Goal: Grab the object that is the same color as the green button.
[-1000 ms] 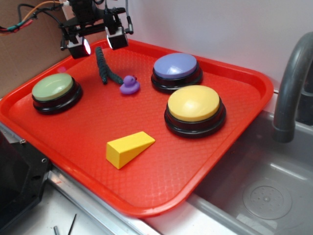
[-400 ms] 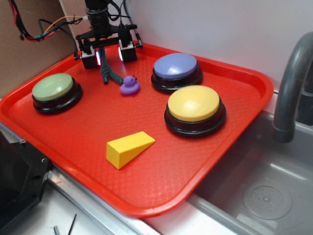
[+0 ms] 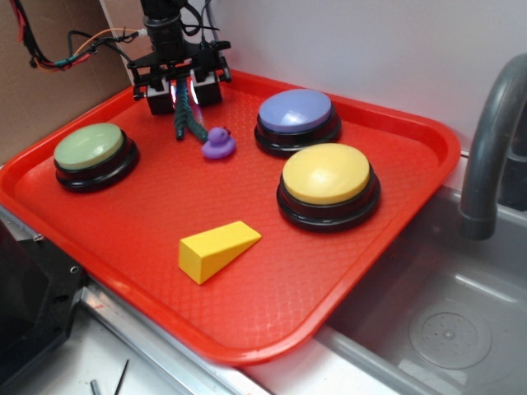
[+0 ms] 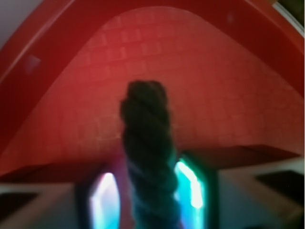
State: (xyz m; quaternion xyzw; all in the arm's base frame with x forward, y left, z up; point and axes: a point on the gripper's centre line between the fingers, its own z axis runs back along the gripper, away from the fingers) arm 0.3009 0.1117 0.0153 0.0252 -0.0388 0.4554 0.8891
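**Gripper closing around green snake at tray's back edge**

No writing is legible. The gripper [image 3: 184, 89] is closing around the snake toy [image 3: 186, 120], pads [image 4: 189, 187] on both sides, near the red tray's [image 3: 247, 329] rear rim. Three buttons: green button [image 3: 89, 146], purple [image 3: 295, 110], yellow [image 3: 326, 174]. One duck [image 3: 218, 143], one yellow wedge [image 3: 216, 248]; bare tray floor lies between them.

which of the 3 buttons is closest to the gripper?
The green button, alone on the tray's left side. The purple button and yellow button sit farther off to the right of the gripper, which straddles the snake.
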